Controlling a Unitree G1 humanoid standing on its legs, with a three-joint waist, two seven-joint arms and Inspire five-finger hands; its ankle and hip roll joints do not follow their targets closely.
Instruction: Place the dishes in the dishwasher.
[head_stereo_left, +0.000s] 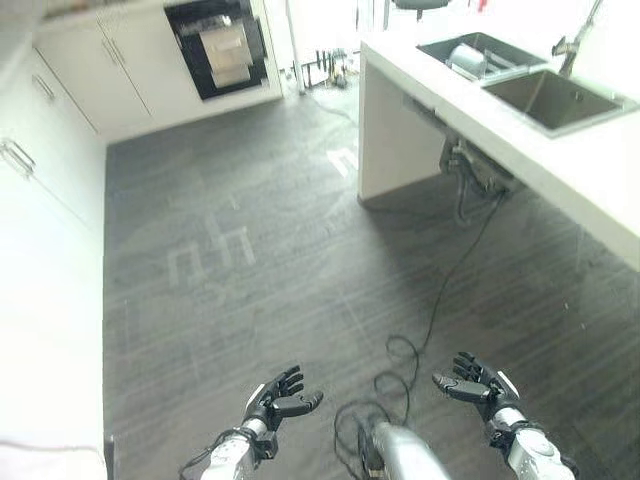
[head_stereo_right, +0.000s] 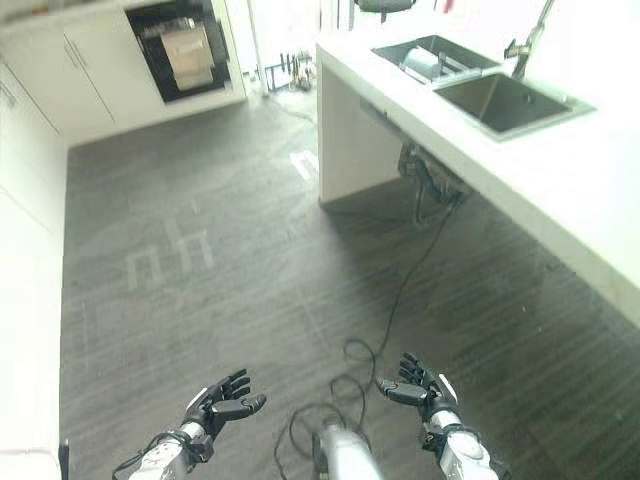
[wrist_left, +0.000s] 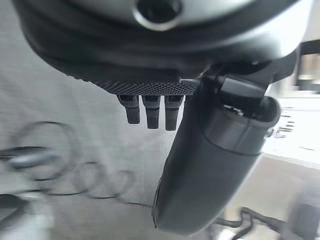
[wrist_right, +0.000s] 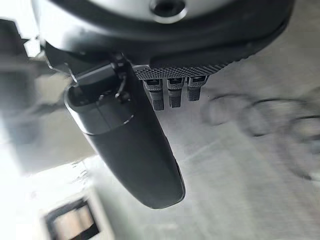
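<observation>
Two dark hands, left hand (head_stereo_left: 278, 398) and right hand (head_stereo_left: 478, 385), hang wide and empty above the grey floor (head_stereo_left: 260, 260). Two steel sink basins (head_stereo_left: 545, 95) sit in the white desk (head_stereo_left: 590, 180)

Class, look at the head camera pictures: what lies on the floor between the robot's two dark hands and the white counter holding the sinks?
A black cable on the dark grey plank floor lies between the left hand, the right hand and the white counter, as the left eye view shows.

Pale item in the far sink basin (head_stereo_left: 468, 60) — too small to tell what it is. Worktop (head_stereo_left: 590, 185) cut off by the right edge. Tap (head_stereo_left: 572, 42) cut at the top. Left cabinets (head_stereo_left: 45, 230) washed out, cut by the left edge — oven (head_stereo_left: 218, 45) contents unclear.
</observation>
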